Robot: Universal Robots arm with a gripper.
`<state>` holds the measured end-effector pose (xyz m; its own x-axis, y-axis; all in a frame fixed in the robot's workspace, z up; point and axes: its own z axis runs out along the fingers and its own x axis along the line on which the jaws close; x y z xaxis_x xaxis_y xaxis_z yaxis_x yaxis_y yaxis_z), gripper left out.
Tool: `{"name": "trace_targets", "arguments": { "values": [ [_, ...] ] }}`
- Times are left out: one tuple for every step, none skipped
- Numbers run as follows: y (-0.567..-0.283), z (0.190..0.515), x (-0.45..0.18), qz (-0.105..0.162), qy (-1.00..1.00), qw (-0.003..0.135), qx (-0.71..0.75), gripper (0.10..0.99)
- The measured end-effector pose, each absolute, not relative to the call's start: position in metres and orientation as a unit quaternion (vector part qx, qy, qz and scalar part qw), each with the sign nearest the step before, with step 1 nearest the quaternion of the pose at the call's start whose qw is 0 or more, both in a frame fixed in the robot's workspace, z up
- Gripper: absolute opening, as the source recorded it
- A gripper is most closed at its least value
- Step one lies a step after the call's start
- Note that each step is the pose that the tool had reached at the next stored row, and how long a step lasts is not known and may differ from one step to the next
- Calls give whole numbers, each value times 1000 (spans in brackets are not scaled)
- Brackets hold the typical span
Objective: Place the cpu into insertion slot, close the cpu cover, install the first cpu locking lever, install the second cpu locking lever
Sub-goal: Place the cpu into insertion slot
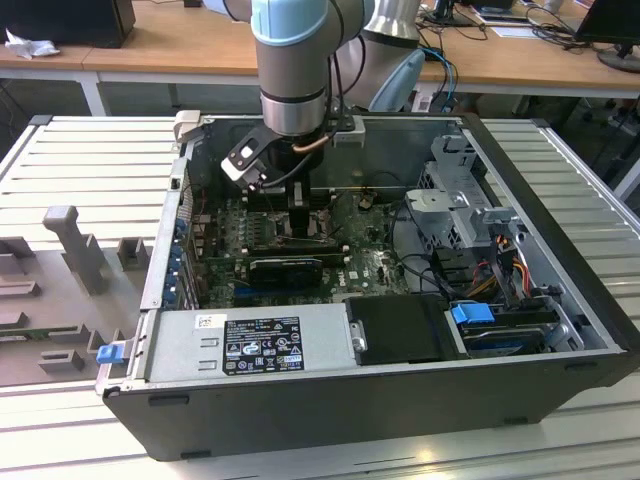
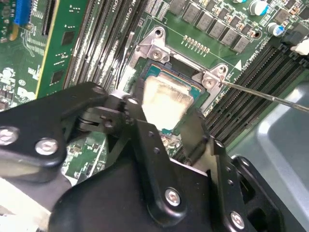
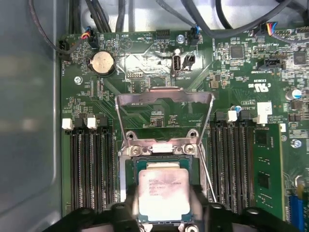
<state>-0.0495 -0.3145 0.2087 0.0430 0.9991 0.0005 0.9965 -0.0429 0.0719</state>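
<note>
Closing on the half-hidden cpu (image 3: 164, 191) — jaws

The arm (image 1: 290, 45) enters from the top of the exterior view, with its grey and light-blue end segment standing near vertical. The wrist (image 1: 295, 110) points straight down. The black gripper (image 1: 303, 215) hangs directly below the wrist, tool axis vertical, at a low position. In the second wrist view, the gripper (image 2: 166, 121) body shows black linkage plates fastened with silver screws.

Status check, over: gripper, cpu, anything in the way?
The gripper low over the cpu. It lies in the insertion slot. The cpu cover open, tipped back. Nothing seen blocking.
</note>
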Motion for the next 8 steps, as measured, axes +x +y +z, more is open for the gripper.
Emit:
{"name": "trace_targets", "arguments": {
  "values": [
    [-314, 209, -49, 25, 691, 26, 722, 525],
    [-314, 209, -49, 24, 691, 27, 722, 459],
    [-315, 210, -49, 23, 691, 28, 722, 459],
    [-315, 210, -49, 23, 691, 28, 722, 341],
    [-315, 211, -49, 23, 691, 28, 722, 278],
    [-314, 211, -49, 23, 691, 28, 722, 278],
    [-314, 211, -49, 23, 691, 28, 722, 278],
    [-315, 212, -49, 22, 691, 29, 722, 106]
  ]
}}
